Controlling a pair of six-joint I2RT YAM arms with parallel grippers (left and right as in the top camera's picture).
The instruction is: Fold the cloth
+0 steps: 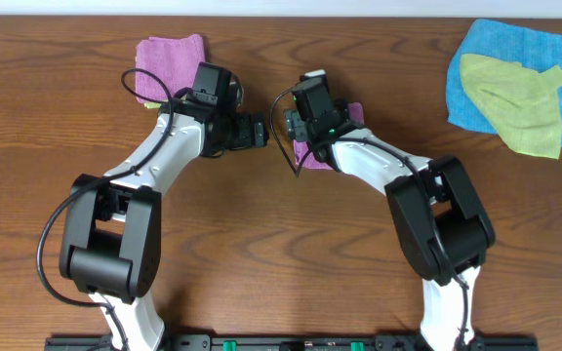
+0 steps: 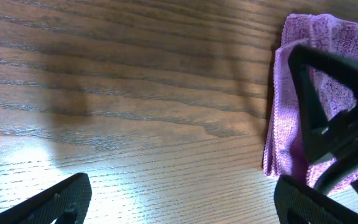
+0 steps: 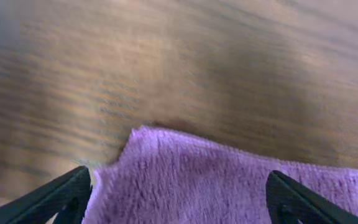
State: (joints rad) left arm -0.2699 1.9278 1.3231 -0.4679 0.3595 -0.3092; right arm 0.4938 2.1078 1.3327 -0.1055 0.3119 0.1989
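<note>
Purple-magenta cloth is lying on the wooden table around the centre of the overhead frame, mostly hidden under the right gripper and looking already doubled into a small pad. Right jaws are standing wide apart, straddling one edge of the cloth with nothing pinched; the wrist view is blurry, so can't tell whether the fingertips are touching fabric. Left gripper is hovering just left of the cloth, jaws also wide apart, holding nothing, bare wood between them. A second pinkish-purple cloth is sitting folded at upper left of the overhead frame, probably a separate piece. Blue cloth with a yellow-green cloth on it is lying at upper right, well apart. Step in hand, judging: mid-fold, right arm moving at an edge with no grip. Next move is calling for dropping onto that edge, clamping the layers cleanly and carrying them across to the far edge, left jaws pinning the other side so the pad isn't sliding.
</note>
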